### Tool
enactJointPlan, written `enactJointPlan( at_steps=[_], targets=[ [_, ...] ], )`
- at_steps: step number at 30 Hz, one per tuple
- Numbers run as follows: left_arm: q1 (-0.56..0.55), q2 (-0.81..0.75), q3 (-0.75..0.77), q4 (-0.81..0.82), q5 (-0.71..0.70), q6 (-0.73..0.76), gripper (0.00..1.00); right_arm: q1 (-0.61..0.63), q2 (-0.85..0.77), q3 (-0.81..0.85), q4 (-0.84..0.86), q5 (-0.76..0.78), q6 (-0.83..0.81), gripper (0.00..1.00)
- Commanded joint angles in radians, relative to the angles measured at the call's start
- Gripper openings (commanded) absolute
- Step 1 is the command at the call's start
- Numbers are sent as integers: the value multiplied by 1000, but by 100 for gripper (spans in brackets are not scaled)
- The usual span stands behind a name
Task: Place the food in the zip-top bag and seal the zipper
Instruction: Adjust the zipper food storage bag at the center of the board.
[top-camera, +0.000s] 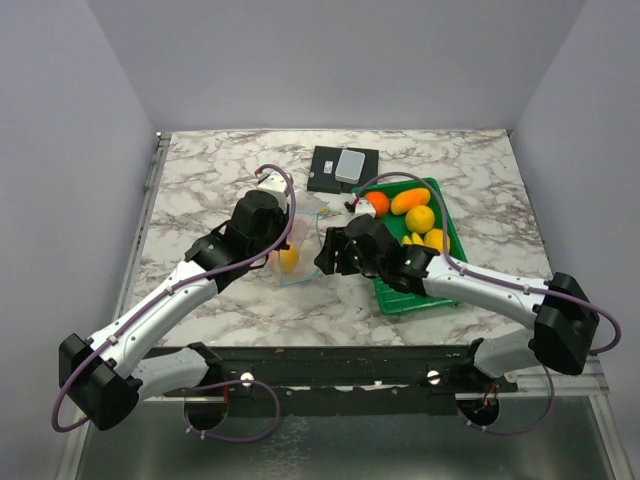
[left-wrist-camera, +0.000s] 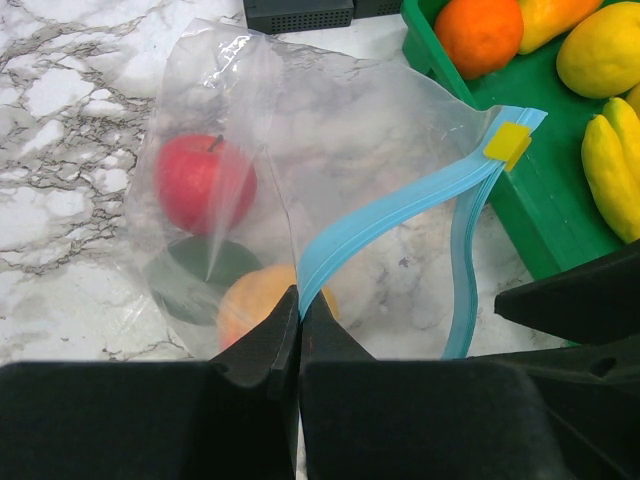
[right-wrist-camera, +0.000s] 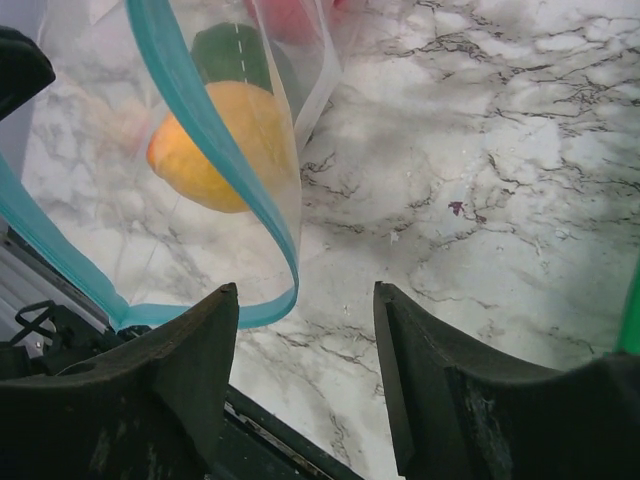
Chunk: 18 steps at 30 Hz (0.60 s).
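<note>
The zip-top bag (top-camera: 300, 255) lies open on the marble between both arms. Through its clear plastic (left-wrist-camera: 330, 130) I see a red fruit (left-wrist-camera: 203, 180), a green one (left-wrist-camera: 205, 270) and an orange-yellow one (left-wrist-camera: 255, 300). My left gripper (left-wrist-camera: 299, 293) is shut on the light-blue zipper (left-wrist-camera: 400, 205), whose yellow slider (left-wrist-camera: 507, 142) sits at the far end. My right gripper (right-wrist-camera: 305, 290) is open just in front of the bag's mouth, the zipper loop (right-wrist-camera: 200, 130) curling beside its left finger, with only marble between the fingers. More food, an orange (left-wrist-camera: 480, 35), a yellow round one (left-wrist-camera: 600, 60) and bananas (left-wrist-camera: 610, 165), lies outside the bag.
The loose food sits in a green tray (top-camera: 400, 295) right of the bag, under my right arm. A black device with a white box on it (top-camera: 340, 168) stands behind the bag. Grey walls close in the table on three sides.
</note>
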Motion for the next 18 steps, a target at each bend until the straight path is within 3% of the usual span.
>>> enactJointPlan(
  at_steps=[1, 13, 18],
  targets=[
    [-3, -5, -5, 12, -3, 3, 0, 6, 45, 48, 53, 6, 33, 59],
    [-4, -9, -5, 9, -2, 5, 0, 6, 129, 105, 67, 33, 52, 41],
    [-3, -7, -3, 8, 1, 5, 0, 7, 145, 126, 64, 47, 45, 28]
  ],
)
